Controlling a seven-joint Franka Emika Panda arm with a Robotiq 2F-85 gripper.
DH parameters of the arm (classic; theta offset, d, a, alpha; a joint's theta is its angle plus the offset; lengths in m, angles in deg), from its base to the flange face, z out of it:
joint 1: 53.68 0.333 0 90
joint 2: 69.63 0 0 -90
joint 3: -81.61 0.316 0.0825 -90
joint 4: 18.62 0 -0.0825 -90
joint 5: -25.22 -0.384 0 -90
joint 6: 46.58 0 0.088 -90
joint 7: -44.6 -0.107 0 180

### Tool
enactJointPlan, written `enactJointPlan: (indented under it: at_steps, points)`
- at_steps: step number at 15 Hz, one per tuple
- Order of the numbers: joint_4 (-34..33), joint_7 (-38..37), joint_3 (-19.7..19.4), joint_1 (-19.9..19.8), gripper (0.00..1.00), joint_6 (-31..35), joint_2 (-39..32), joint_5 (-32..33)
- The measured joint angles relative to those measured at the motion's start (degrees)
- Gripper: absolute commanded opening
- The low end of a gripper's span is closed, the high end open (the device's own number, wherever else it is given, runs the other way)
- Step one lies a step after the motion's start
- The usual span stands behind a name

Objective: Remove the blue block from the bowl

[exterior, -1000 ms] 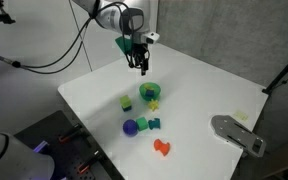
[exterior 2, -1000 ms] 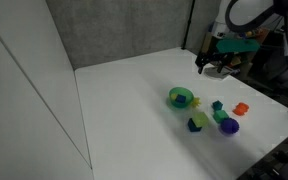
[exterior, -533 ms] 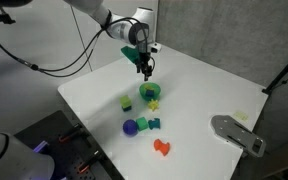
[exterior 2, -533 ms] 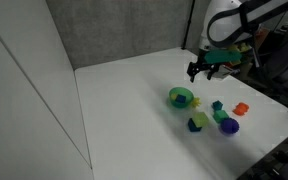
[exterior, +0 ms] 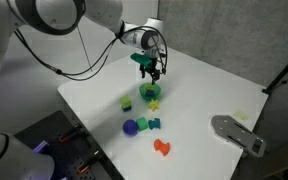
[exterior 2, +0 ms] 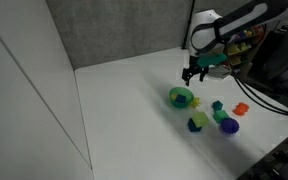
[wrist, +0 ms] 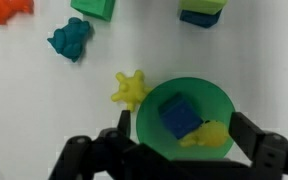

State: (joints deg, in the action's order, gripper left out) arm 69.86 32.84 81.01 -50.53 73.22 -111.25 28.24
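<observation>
The green bowl (wrist: 220, 104) fills the lower middle of the wrist view. The small blue block (wrist: 179, 115) lies inside it beside a yellow toy (wrist: 209, 137). My gripper (wrist: 184, 142) is open, with one finger on each side of the bowl's near rim, and it holds nothing. In both exterior views the gripper (exterior: 151, 72) (exterior 2: 192, 76) hangs just above the bowl (exterior: 150, 93) (exterior 2: 181, 97). The block can be made out there.
A yellow star toy (wrist: 131, 88) lies right beside the bowl. A teal toy (wrist: 71, 38), a green block (wrist: 94, 6), an orange toy (exterior: 162, 147) and a dark-blue ball (exterior: 130, 127) lie further off. A grey device (exterior: 239, 134) sits near the table edge.
The gripper has moved across the table and down until it is over the bowl. It has stayed open. The toys have not moved.
</observation>
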Motion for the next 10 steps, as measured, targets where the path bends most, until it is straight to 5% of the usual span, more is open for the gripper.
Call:
enactJointPlan:
  at_steps: [10]
  points:
    - [-15.83,7.55,-0.03,1.01,1.0,-8.85,-12.73,0.32]
